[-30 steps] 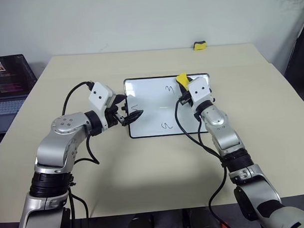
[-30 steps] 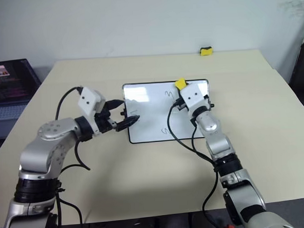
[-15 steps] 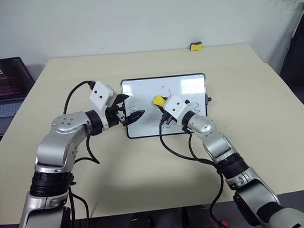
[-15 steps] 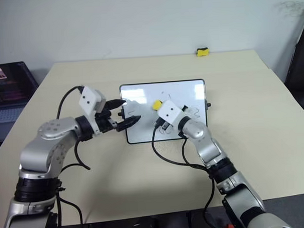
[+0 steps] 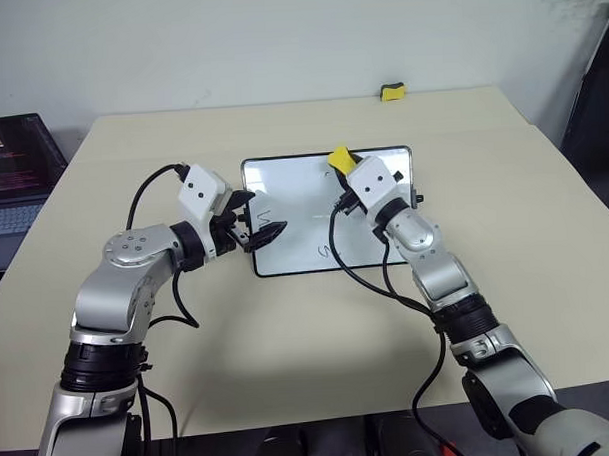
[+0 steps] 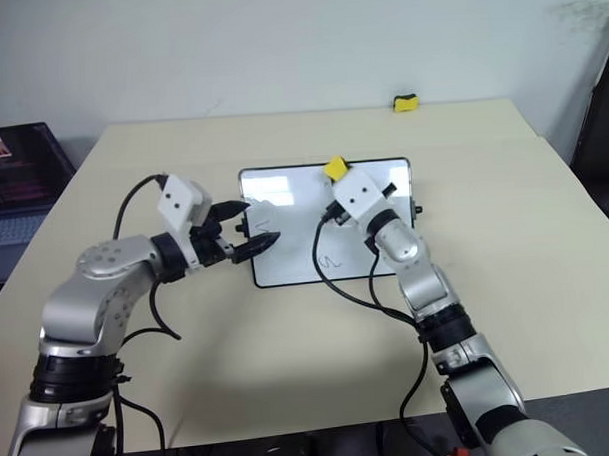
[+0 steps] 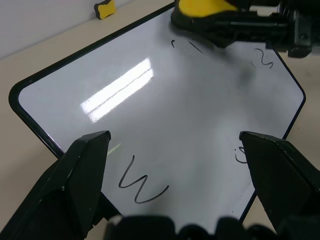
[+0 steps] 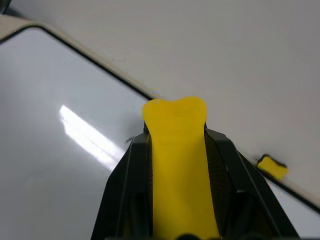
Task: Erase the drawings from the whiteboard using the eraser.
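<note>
The whiteboard (image 5: 284, 204) lies flat near the middle of the beige table (image 5: 505, 231), and everything else is placed from it here. The right gripper (image 5: 340, 164) sits over the board's far edge, a little toward its right half, with its fingers (image 8: 227, 170) clamped tight on the eraser (image 5: 339, 159); the yellow block sticks out past the fingertips, tilted over the white surface. Whether its felt face actually touches the board cannot be told.

Of the drawings, a W-like squiggle (image 7: 142, 185) sits close to the board's left short side, another (image 5: 325, 252) near the board's near edge about midway along, and in the left wrist view a small one (image 7: 265, 59) lies close to the right gripper's body, with a faint mark (image 7: 186, 46) just beside the eraser's dark face.

The left gripper (image 5: 256, 222) hovers at the board's left short side, its fingers (image 7: 82, 165) spread wide apart and holding nothing, one fingertip reaching over the frame toward the W-like mark. A black cable (image 5: 361, 281) from the right arm droops across the board's near right part and over its near edge, covering some of the surface.

Well beyond the board, at the table's far edge, rests a second small yellow-and-black block (image 5: 394, 91). Off the table, far to the board's left, stands an open laptop (image 5: 17, 158).
</note>
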Controlling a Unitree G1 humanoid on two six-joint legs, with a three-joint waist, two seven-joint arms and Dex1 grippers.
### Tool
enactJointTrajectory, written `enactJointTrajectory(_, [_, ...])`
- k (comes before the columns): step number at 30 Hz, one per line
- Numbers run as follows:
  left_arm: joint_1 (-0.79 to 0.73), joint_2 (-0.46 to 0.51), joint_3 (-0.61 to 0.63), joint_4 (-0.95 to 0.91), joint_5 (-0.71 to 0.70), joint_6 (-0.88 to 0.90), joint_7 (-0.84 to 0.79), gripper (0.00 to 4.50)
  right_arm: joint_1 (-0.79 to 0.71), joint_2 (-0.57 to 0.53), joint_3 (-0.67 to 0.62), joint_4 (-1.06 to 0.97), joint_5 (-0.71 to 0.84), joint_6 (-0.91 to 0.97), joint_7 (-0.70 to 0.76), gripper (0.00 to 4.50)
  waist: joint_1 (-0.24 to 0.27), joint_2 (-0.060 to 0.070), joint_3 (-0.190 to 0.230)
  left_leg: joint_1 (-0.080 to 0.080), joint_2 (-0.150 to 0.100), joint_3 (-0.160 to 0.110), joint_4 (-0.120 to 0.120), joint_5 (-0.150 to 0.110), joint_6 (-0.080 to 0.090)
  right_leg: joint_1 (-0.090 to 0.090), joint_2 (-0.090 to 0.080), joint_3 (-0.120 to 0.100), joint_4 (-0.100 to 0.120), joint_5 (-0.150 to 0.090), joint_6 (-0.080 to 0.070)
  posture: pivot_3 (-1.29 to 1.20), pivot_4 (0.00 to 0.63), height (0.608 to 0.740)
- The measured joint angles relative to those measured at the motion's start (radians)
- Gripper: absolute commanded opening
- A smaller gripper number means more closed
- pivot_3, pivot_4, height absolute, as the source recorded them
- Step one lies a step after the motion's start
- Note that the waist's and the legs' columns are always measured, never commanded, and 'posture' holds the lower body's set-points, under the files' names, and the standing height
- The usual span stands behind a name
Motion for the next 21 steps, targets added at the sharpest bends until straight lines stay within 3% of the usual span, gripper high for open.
enactJointTrajectory(9, [0.001, 0.0, 0.0, 0.0, 0.0, 0.0, 0.001, 4.5, 0.029, 0.02, 0.098, -0.031, 0.008, 0.077, 0.168, 1.09, -0.009, -0.001, -0.001, 0.001, 0.0, -0.001, 0.001, 0.0, 0.0, 0.0, 0.0, 0.0, 0.002, 0.0, 0.0, 0.0, 0.15, 0.74])
enactJointTrajectory(21, [0.008, 0.0, 0.001, 0.0, 0.002, -0.001, 0.001, 4.5, -0.041, 0.003, -0.003, 0.007, 0.0, 0.065, 0.029, 1.09, -0.009, -0.001, 0.0, 0.001, 0.0, -0.001, 0.0, 0.0, -0.001, 0.0, 0.0, 0.0, 0.002, 0.0, 0.0, 0.0, 0.15, 0.74])
